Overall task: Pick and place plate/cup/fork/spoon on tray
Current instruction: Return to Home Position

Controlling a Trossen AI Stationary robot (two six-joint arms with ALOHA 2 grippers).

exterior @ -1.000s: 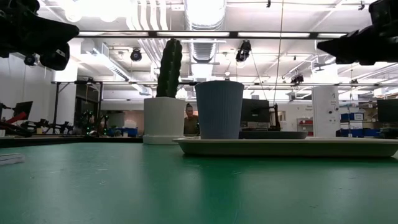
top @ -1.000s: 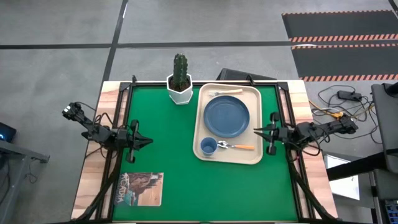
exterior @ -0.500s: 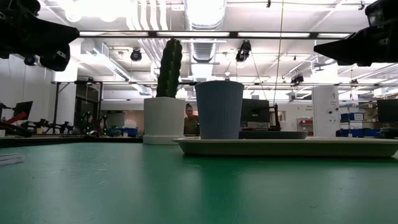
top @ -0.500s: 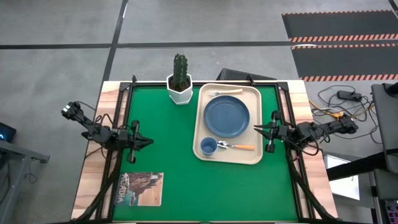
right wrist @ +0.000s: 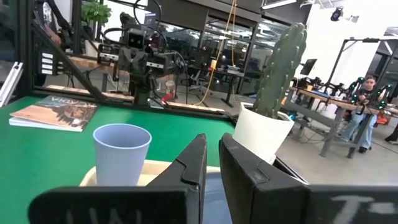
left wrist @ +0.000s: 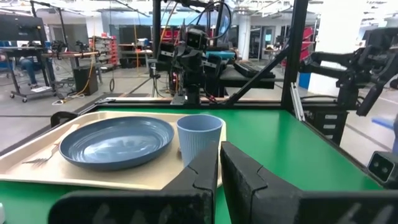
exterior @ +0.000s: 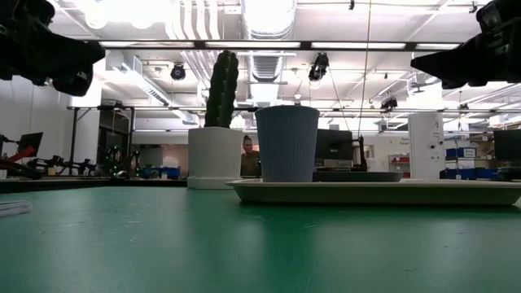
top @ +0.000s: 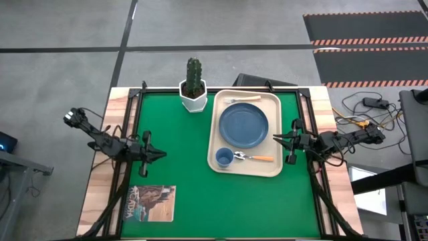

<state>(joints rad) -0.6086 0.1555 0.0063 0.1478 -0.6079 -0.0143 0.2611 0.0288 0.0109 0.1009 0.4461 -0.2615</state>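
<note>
1. In the right half of the high view, the tray point(top: 275, 100) carries all four things. The plate point(top: 244, 125) lies in its middle and the fork point(top: 242, 100) along the upper rim above the plate. The cup point(top: 224, 157) stands in the lower left corner, and the spoon point(top: 257, 158) lies just right of the cup (whether its bowl touches the cup, I cannot tell).
2. At the left edge of the green mat point(top: 180, 167), the left gripper point(top: 160, 154) hangs with its fingers point(left wrist: 205, 168) pressed almost together on nothing. The right gripper point(top: 275, 140) hangs by the tray's right rim, raised above it, also empty and nearly closed.
3. You may judge the placing as finished. The step in hand looks like bringing both arms to their rest pose.
4. The next move needs no grasp. Draw each arm back from the table's centre, and keep the right one clear of the tray's rim, so that nothing is pushed.
</note>
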